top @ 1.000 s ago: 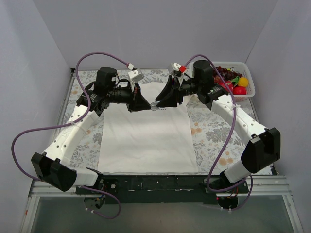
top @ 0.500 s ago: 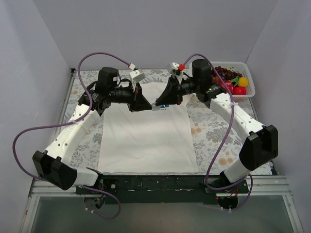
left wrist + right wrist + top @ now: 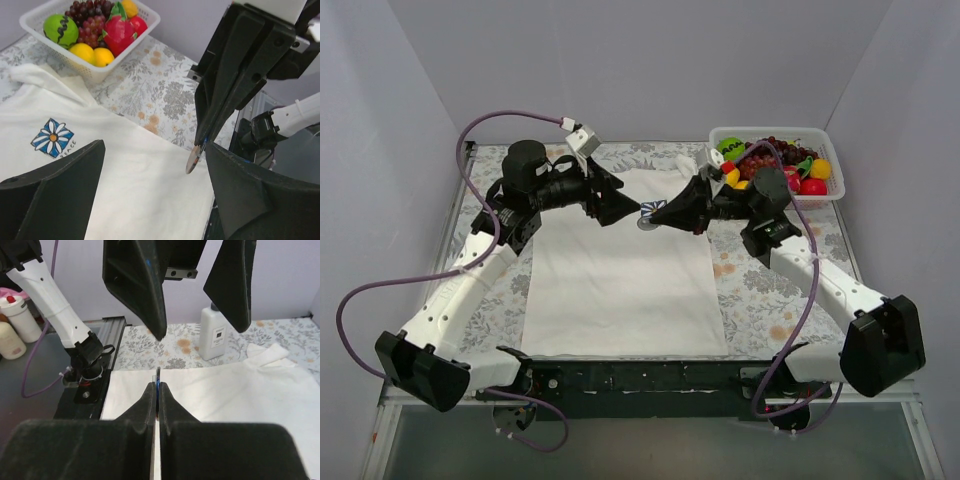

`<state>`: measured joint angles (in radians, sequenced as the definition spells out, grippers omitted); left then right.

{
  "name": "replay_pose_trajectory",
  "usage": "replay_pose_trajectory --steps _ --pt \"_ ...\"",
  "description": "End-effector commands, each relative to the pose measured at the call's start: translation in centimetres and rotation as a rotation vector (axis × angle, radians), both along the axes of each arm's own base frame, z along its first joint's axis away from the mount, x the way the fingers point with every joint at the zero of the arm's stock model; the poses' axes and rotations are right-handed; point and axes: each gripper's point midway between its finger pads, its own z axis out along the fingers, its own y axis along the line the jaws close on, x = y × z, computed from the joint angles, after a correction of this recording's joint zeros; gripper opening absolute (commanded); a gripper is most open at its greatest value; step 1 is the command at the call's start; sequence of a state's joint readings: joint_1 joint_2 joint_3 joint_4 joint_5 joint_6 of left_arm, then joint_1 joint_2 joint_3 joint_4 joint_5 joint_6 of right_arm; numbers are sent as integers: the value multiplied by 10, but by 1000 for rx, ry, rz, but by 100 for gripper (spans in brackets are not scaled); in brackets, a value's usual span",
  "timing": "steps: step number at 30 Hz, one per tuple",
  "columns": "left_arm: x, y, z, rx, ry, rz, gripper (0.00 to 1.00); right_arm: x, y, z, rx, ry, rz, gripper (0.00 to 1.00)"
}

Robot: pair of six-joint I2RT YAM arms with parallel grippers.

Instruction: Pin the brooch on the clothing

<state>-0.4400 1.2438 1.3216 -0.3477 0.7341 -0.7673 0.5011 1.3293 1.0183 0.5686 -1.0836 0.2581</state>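
The clothing, a white T-shirt (image 3: 620,290), lies flat on the table, with its blue flower print (image 3: 52,137) on the chest. My right gripper (image 3: 654,213) is shut on the brooch (image 3: 646,222), a small grey disc held edge-on above the shirt's chest (image 3: 158,380). In the left wrist view the brooch (image 3: 192,159) hangs from the right gripper's tips. My left gripper (image 3: 628,208) faces it from the left, open. Its fingers (image 3: 137,285) stand just short of the brooch without touching it.
A white basket (image 3: 823,198) of toy fruit stands at the back right, also seen in the left wrist view (image 3: 30,22). A white bottle (image 3: 215,335) stands to the left of the shirt. A floral cloth (image 3: 760,280) covers the table.
The right gripper has shut on the brooch and the left gripper has opened and let it go. The right arm has turned, and its wrist now lies level over the shirt.
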Motion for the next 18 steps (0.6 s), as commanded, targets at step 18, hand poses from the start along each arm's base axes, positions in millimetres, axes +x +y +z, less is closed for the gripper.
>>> replay_pose_trajectory --steps 18 --pt "-41 -28 46 -254 -26 -340 63 -26 -55 99 572 -40 -130 1"
